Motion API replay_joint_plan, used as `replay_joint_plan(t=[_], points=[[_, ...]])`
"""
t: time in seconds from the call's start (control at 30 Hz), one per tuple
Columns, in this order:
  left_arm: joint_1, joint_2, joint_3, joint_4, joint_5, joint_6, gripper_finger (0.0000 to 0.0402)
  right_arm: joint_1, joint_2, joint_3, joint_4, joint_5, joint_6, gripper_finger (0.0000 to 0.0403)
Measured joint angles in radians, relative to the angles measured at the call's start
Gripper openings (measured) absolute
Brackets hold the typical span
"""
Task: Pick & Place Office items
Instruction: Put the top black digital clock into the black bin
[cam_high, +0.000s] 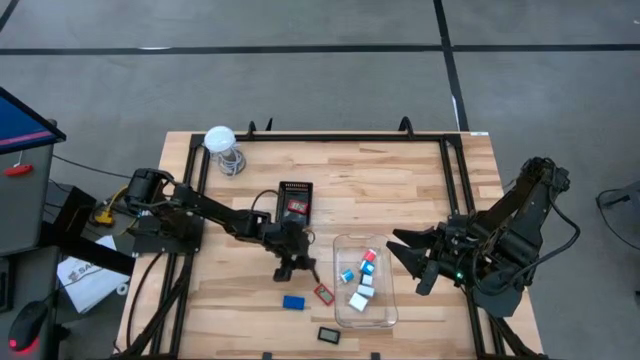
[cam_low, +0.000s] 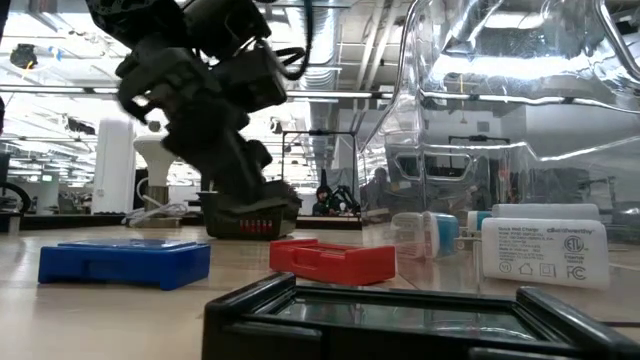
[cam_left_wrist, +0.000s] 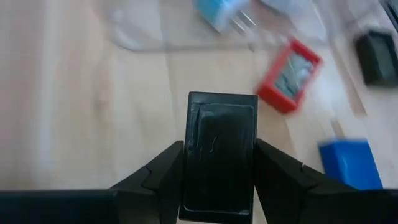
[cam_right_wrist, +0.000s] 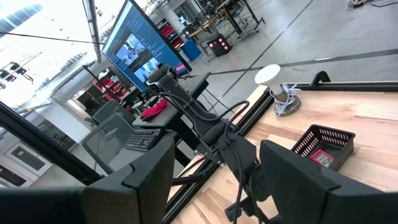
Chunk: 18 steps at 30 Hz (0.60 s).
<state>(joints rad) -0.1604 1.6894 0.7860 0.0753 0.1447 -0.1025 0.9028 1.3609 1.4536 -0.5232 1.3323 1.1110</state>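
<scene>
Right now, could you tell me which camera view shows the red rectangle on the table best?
The left wrist view: the red rectangle lies close and unblocked beyond the left gripper. The low view shows it side-on; the high view shows it tiny; the right wrist view misses it.

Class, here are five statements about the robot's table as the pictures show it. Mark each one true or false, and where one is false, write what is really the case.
1. The left claw grips a flat black rectangle. True.
2. The clear plastic box holds no items. False: several small white and cyan-and-red pieces lie inside it.
3. The blue rectangle lies on the table outside the clear box. True.
4. The right claw grips a red rectangle. False: it is open and holds nothing, beside the clear box.
5. The black mesh tray has a red item in it. True.
</scene>
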Motion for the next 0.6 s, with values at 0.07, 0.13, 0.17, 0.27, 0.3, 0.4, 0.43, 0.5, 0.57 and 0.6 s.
replay_joint_plan(t=[0.07,0.13,0.17,0.27,0.3,0.4,0.43,0.5,0.57,0.6], points=[[0.003,0.0,0.001,0.019,-0.049,-0.042,0.0165,0.0,0.0,0.0,0.0,0.0,0.0,0.0228],[0.005,0.0,0.001,0.022,-0.092,-0.073,0.0171,0.0,0.0,0.0,0.0,0.0,0.0,0.0228],[0.006,0.0,0.001,0.022,-0.114,-0.089,0.0172,0.0,0.0,0.0,0.0,0.0,0.0,0.0228],[0.009,0.0,0.001,0.023,-0.162,-0.127,0.0168,0.0,0.0,0.0,0.0,0.0,0.0,0.0228],[0.009,-0.004,0.001,0.021,-0.168,-0.142,0.0164,0.0,0.0,0.0,0.0,0.0,0.003,0.0228],[0.011,-0.033,0.002,0.029,-0.18,-0.167,0.0156,0.0,0.0,0.0,-0.002,0.0,0.007,0.0228],[0.011,-0.051,0.002,0.02,-0.193,-0.172,0.0156,0.0,0.0,0.0,-0.003,0.0,0.007,0.0228],[0.011,-0.097,0.001,0.024,-0.238,-0.188,0.0161,0.0,0.0,0.0,-0.004,0.0,0.007,0.0228],[0.011,-0.155,0.001,0.007,-0.302,-0.191,0.0169,0.0,0.0,0.0,-0.008,0.0,0.007,0.0228],[0.011,-0.183,0.001,-0.003,-0.345,-0.19,0.0171,0.0,0.0,0.0,-0.008,0.0,0.007,0.0228]])
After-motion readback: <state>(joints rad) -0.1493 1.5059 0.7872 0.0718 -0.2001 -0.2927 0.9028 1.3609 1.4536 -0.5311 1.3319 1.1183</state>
